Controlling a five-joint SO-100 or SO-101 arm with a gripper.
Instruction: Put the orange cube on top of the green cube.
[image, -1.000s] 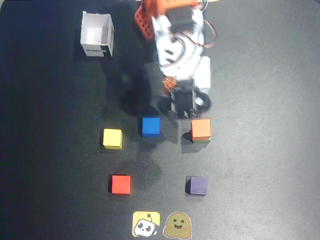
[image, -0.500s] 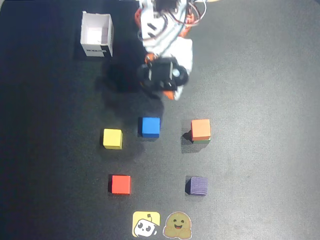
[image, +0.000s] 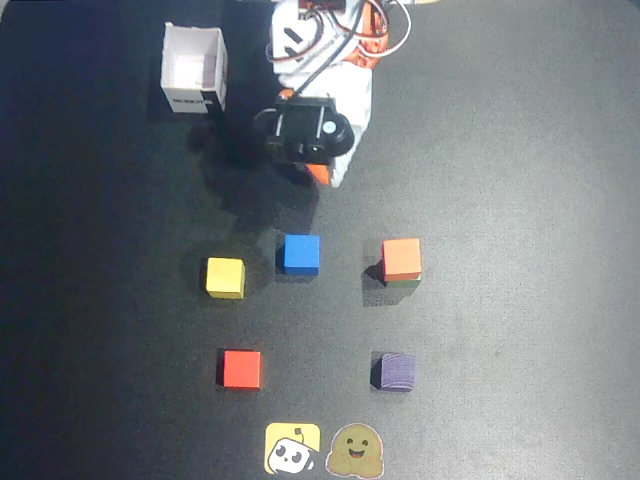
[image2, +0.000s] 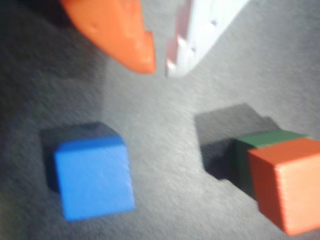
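The orange cube (image: 401, 257) sits on top of the green cube (image: 401, 284), of which only a thin sliver shows in the overhead view. In the wrist view the orange cube (image2: 290, 185) rests on the green cube (image2: 260, 142) at the lower right, a little askew. My gripper (image: 322, 178) hangs back near the arm's base, well apart from the stack. In the wrist view my gripper (image2: 159, 67) has its orange and white jaws almost together, with nothing between them.
A blue cube (image: 300, 253) lies just in front of the gripper and also shows in the wrist view (image2: 92, 175). A yellow cube (image: 225, 277), a red cube (image: 242, 368) and a purple cube (image: 396, 371) lie around. A white open box (image: 195, 68) stands at the back left. Two stickers (image: 292, 448) are at the front edge.
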